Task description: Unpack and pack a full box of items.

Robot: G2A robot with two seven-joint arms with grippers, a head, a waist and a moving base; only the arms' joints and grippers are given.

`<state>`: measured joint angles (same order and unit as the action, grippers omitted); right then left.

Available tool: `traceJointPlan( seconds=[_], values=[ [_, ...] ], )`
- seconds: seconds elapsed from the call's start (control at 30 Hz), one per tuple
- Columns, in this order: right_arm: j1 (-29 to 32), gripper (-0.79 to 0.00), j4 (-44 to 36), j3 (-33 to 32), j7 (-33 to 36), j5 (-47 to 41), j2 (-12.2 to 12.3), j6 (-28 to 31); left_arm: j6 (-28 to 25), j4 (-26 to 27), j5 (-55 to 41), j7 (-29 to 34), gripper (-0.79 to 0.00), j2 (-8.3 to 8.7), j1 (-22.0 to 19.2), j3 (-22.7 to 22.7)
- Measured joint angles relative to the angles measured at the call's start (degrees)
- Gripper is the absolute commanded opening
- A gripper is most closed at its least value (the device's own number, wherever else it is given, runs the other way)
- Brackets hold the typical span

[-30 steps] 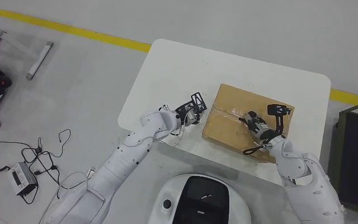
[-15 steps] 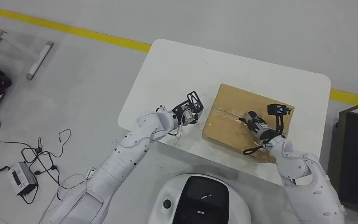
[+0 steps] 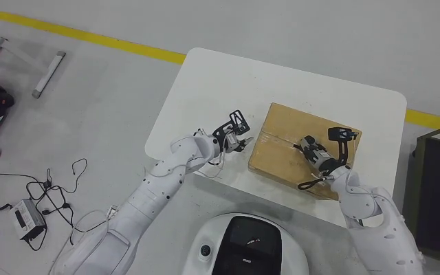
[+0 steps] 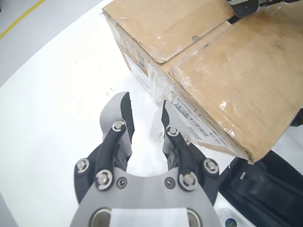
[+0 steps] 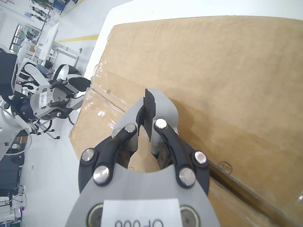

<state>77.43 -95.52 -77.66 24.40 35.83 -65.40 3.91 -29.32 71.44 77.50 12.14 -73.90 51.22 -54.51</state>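
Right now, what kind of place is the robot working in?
Probably a factory hall or robot lab: a smooth grey floor with a painted yellow line, blue storage racks and white workbenches far behind, and a taped brown cardboard box on a white rounded table.

robot lab: yellow floor line (image 3: 103,40), loose cables (image 3: 49,192), white workbenches (image 5: 54,32)

left end effector (image 4: 144,100) parted, right end effector (image 5: 149,95) pinched closed

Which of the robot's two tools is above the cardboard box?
The right tool, over the box's taped seam. The left tool sits off to the side instead, low over the white table beside the box's labelled wall.
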Motion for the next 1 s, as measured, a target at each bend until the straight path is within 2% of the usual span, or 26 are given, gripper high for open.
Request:
traceJointPlan(
  seconds=[0.2, 0.4, 0.53, 0.63, 0.67, 0.7, 0.73, 1.0],
  values=[
    [-0.1, -0.785, 0.2, 0.1, 0.1, 0.0, -0.1, 0.1, 0.5, -1.7, 0.2, -0.5, -0.536, -0.49, -1.0, 1.0],
    [0.0, -0.785, 0.0, 0.1, 0.4, 0.0, -0.1, 0.1, 0.6, -3.4, -0.7, -1.5, -0.493, -1.04, -2.0, 1.7],
    [-0.1, -0.785, 0.2, 0.2, 0.5, 0.1, -0.1, 0.2, 0.4, -4.8, -1.9, -2.4, -0.493, -1.38, -2.7, 1.9],
    [-0.3, -0.785, 0.4, 0.3, 0.5, 0.1, -0.2, 0.3, 0.0, -5.6, -2.1, -3.0, -0.563, -1.59, -3.0, 2.2],
    [-0.3, -0.785, 0.4, 0.3, 0.5, 0.1, -0.2, 0.3, 0.0, -5.8, -2.1, -3.2, -0.616, -1.66, -3.0, 2.4],
    [-0.3, -0.785, 0.4, 0.3, 0.5, 0.0, -0.2, 0.3, 0.1, -5.9, -2.0, -3.5, -0.757, -1.75, -3.1, 2.6],
    [-0.3, -0.785, 0.4, 0.3, 0.6, 0.0, -0.2, 0.3, 0.3, -6.0, -1.8, -3.7, -0.785, -1.81, -3.1, 2.7],
    [-0.2, -0.785, 0.5, 0.3, 0.5, 0.1, -0.3, 0.1, 4.3, -4.9, 3.1, -5.7, -0.785, -1.74, -2.6, 2.7]
  ],
)
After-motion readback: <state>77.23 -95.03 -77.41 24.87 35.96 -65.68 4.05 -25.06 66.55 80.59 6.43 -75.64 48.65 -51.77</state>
